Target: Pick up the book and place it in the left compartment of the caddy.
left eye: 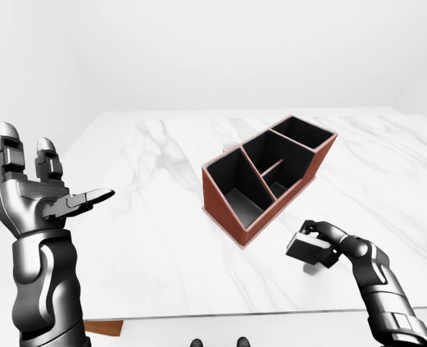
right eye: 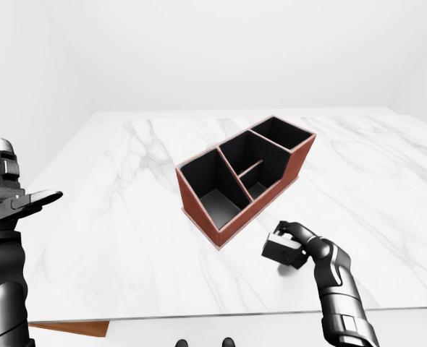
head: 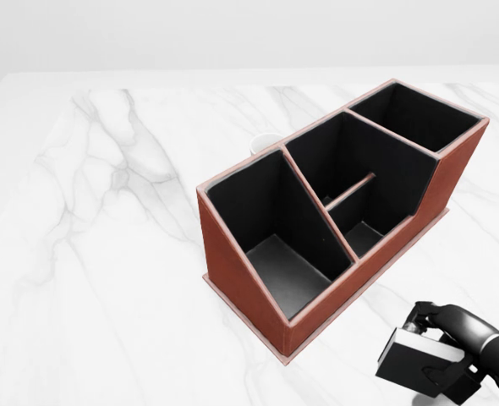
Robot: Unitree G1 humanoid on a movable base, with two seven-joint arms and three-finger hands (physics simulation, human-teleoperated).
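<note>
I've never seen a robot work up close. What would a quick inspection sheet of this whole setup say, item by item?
Surface: white marble table, bare apart from the items below.
Job's things: brown caddy with black compartments, all empty; black book beside its lower right in the head view, not yet in the caddy.
Clutter: a small white object peeks from behind the caddy; too hidden to identify.
Grippers: right hand has its fingers curled round the book; left hand is raised off the table, fingers spread, holding nothing.
Cables: nothing seen.
Surroundings: plain white walls; a brown strip below the table edge.
</note>
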